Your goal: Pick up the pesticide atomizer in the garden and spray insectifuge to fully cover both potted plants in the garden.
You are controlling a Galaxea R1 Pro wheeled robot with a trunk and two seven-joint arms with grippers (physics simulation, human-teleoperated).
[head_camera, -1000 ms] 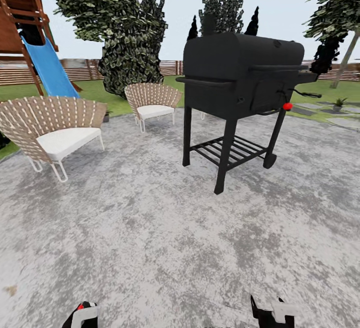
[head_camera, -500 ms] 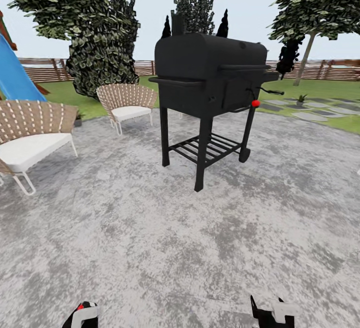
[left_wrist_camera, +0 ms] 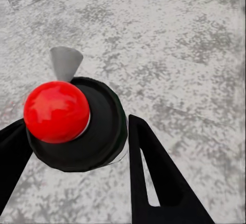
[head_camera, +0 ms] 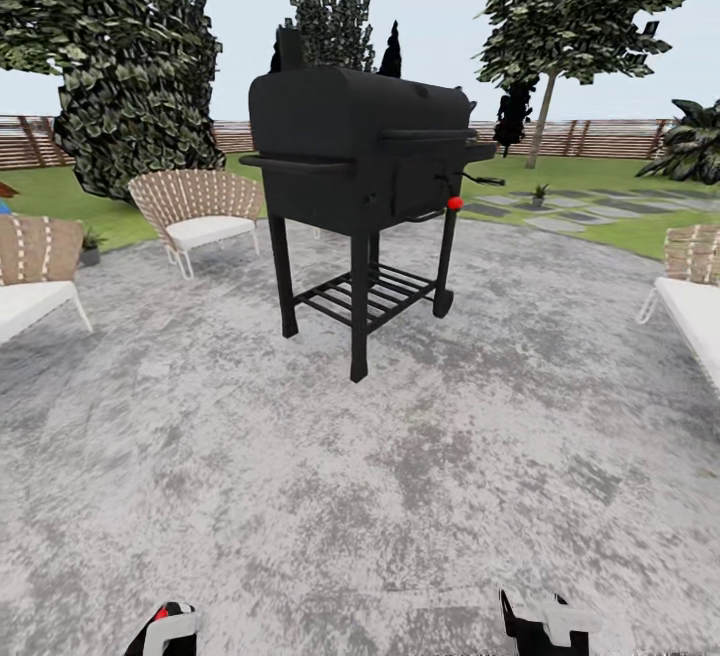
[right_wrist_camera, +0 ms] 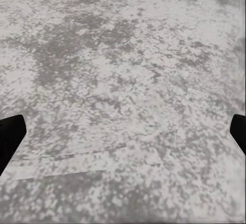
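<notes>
In the left wrist view, my left gripper (left_wrist_camera: 74,124) is shut on the pesticide atomizer (left_wrist_camera: 97,131), seen end-on as a dark round body with a red ball and a pale grey cone. At the head view's lower edge my left gripper (head_camera: 165,631) shows that red spot. My right gripper (head_camera: 545,626) hangs beside it, and in the right wrist view it (right_wrist_camera: 123,131) is open over bare paving. One small potted plant (head_camera: 540,193) stands far off by the stepping stones (head_camera: 560,221). Another low plant (head_camera: 90,241) sits beside the left chair.
A black barbecue grill (head_camera: 360,151) on legs stands ahead on the grey mottled patio (head_camera: 400,456). Wicker chairs sit at the left (head_camera: 30,276), back left (head_camera: 195,211) and right edge (head_camera: 695,296). Lawn, trees and a wooden fence (head_camera: 600,136) lie behind.
The camera has turned right: grill and chairs slid left in the picture, the slide left the view, and a chair came in at the right. Both grippers look unchanged.
</notes>
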